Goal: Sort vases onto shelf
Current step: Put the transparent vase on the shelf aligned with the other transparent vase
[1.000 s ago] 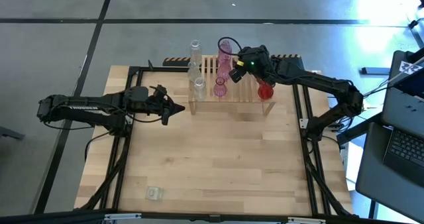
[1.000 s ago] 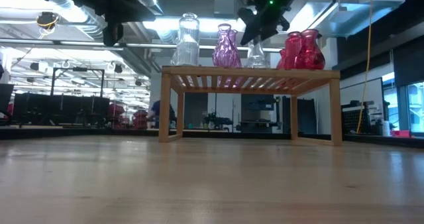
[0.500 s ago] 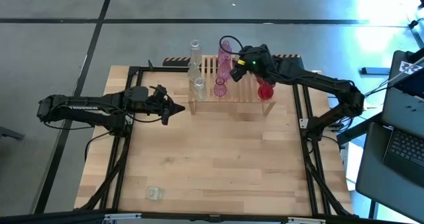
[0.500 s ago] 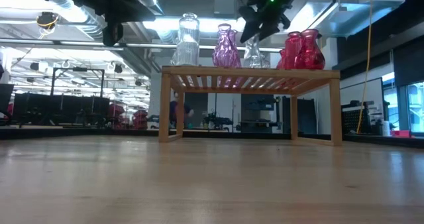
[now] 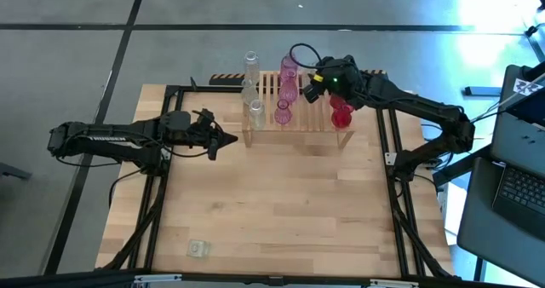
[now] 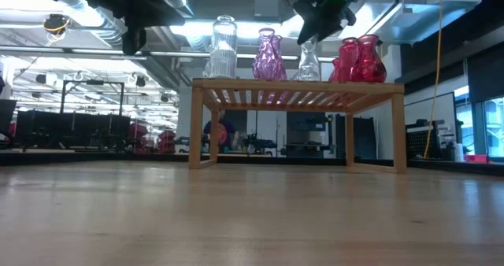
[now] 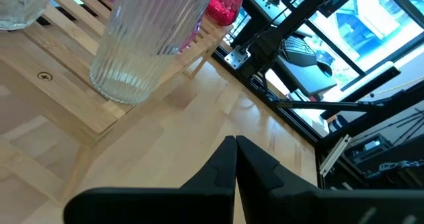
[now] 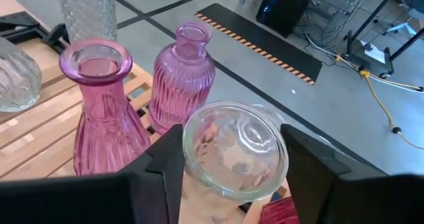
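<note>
Surface: pale plank tabletop (image 5: 281, 203) on a grey workshop floor.
Shelf: light slatted wooden rack (image 5: 294, 122) at upper centre of the high view, carrying clear, pink and red glass vases.
Right gripper (image 8: 228, 159): above the rack, fingers either side of a clear glass vase (image 8: 233, 151), no longer gripping it.
Left gripper (image 7: 235, 159): closed, empty, idle at left.
Step advice: leave the clear vase on the slats, between the pink vases (image 8: 106, 111) and red vases (image 6: 358, 60), and draw the right gripper clear.

The plank table (image 5: 281, 203) carried the slatted shelf (image 5: 298, 122) at its far edge, vases (image 6: 268, 57) standing on it; a small clear object (image 5: 198, 249) lay near the front-left corner.
</note>
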Controlling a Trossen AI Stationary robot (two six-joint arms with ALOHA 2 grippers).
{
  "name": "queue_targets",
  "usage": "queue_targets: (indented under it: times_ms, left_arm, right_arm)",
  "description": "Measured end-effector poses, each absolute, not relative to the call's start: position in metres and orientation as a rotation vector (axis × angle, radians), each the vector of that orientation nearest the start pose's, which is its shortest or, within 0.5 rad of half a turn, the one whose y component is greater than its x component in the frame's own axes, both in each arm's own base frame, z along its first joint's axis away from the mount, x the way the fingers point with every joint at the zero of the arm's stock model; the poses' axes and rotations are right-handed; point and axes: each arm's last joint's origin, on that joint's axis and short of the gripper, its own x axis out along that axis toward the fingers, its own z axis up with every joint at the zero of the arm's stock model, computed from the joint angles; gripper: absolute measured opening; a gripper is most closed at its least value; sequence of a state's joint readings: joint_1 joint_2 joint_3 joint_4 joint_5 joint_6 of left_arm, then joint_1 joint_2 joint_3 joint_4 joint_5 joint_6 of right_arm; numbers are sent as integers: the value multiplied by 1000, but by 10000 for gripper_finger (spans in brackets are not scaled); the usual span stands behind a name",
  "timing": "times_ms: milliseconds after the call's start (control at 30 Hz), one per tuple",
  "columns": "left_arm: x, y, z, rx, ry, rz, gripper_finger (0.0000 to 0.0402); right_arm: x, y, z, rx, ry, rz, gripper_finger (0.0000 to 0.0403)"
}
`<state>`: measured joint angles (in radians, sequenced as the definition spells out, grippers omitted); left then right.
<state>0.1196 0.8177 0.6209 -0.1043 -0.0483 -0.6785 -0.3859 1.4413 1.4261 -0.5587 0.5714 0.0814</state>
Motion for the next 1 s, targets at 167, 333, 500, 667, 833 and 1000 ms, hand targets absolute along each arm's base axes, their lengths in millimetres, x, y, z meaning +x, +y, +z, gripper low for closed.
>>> queue_targets:
  times_ms: [167, 333, 500, 667, 833, 1000]
  left_arm:
    - [182, 24, 278, -680, 229, 275, 0]
    - [182, 24, 278, -680, 229, 275, 0]
    - [182, 24, 278, -680, 229, 275, 0]
    - [182, 24, 278, -680, 229, 275, 0]
    - [182, 24, 278, -679, 229, 275, 0]
    - [182, 24, 278, -679, 229, 275, 0]
  right_arm:
    - [281, -130, 371, 29, 556, -920, 190]
    - [280, -130, 369, 45, 575, -918, 192]
    - [277, -128, 366, 63, 612, -924, 192]
    - [277, -128, 366, 66, 612, -914, 193]
    - [277, -128, 366, 65, 607, -924, 193]
    - [277, -128, 367, 63, 607, -923, 193]
